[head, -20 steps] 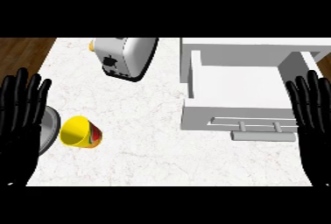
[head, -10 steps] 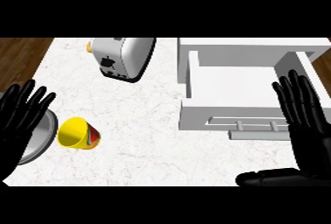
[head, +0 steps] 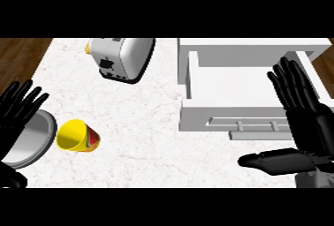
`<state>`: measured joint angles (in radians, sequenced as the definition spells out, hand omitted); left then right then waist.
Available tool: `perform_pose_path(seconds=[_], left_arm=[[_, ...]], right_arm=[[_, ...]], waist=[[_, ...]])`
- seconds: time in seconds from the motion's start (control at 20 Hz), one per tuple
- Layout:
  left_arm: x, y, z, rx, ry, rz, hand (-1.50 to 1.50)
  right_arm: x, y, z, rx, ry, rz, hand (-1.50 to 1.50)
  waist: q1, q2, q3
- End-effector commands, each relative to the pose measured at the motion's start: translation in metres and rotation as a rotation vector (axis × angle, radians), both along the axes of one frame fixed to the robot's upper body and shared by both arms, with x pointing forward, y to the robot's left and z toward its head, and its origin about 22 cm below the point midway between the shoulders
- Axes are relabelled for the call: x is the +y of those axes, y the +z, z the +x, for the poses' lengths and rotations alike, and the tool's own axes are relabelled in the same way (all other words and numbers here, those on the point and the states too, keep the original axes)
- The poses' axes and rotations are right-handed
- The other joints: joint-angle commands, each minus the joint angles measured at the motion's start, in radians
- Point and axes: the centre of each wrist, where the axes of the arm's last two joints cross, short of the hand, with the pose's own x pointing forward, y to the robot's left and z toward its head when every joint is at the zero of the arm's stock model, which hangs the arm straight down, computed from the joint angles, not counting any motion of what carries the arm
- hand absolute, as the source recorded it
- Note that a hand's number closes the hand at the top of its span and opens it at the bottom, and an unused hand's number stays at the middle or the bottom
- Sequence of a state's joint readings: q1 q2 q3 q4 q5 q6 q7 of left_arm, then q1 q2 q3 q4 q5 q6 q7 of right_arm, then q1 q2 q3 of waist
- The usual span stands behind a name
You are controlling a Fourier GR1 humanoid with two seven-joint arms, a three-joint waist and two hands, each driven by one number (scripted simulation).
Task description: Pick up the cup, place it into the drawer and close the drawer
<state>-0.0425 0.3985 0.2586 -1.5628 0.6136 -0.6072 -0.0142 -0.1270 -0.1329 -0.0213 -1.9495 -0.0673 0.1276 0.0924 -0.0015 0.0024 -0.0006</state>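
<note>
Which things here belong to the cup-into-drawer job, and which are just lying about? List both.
Job:
- yellow cup standing upright
- open white drawer
- black right hand, fingers straight, over the drawer
- black left hand, open at the left edge

Lying about:
- silver toaster
- round grey metal plate

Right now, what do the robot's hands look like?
Both hands are glossy black, with long jointed fingers and a thick thumb. The right hand shows a broad black palm, and a bit of grey forearm peeks out below it. The left hand looks the same, black all over. No cables or markings show.
</note>
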Motion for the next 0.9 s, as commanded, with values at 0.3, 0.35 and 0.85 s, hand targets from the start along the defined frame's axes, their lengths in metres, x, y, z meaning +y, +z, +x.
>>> perform_pose_path(seconds=[0.3, 0.35, 0.85], left_arm=[[0.04, -0.069, 0.008, 0.112, 0.046, 0.045, -1.5], [0.025, -0.081, 0.013, 0.118, 0.062, 0.036, -1.5], [0.043, -0.117, 0.014, 0.167, 0.12, 0.112, -1.5]], right_arm=[[-0.008, 0.033, 0.012, -0.042, 0.024, -0.011, -1.5], [-0.009, 0.009, 0.019, -0.011, 0.016, -0.032, -1.5], [0.0, 0.006, 0.021, -0.05, 0.021, -0.011, -1.5]], waist=[[-0.006, -0.001, -0.001], [-0.005, 0.0, 0.0], [-0.013, 0.004, -0.001]])
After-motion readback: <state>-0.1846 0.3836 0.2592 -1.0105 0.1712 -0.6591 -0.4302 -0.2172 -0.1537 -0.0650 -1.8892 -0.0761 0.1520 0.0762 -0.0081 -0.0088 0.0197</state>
